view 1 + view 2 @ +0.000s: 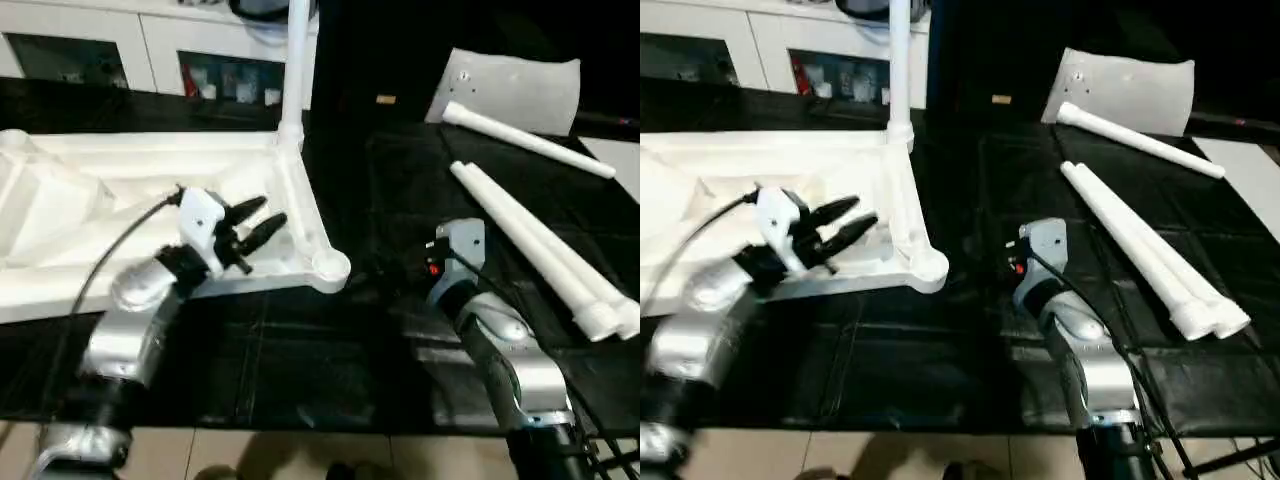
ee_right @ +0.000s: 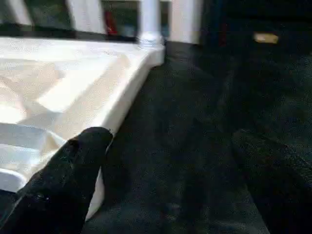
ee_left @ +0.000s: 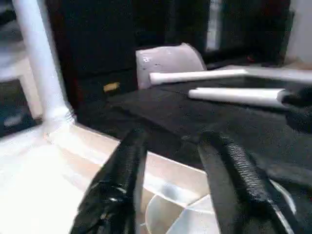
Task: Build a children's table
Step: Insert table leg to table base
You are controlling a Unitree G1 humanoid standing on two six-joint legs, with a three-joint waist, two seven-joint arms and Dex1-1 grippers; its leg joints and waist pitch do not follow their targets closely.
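The children's table's white tabletop point(image 1: 120, 190) lies upside down on the left of the black table, ribbed side up. One white leg point(image 1: 296, 60) stands upright in its far right corner socket. The near right socket point(image 1: 330, 266) holds nothing. Three more legs lie loose on the right: one point(image 1: 525, 142) further back and two point(image 1: 540, 250) side by side. My left gripper point(image 1: 272, 211) hovers over the tabletop by its right rim, open, with nothing between its fingers point(image 3: 122, 170). My right gripper point(image 2: 170, 141) is in the air above the black surface just right of the near socket, open wide.
A white pillow-like slab point(image 1: 510, 90) leans at the back right behind the loose legs. A white cabinet point(image 1: 150, 50) with dark compartments runs along the back left. Bare black table surface point(image 1: 400, 180) lies between the tabletop and the loose legs.
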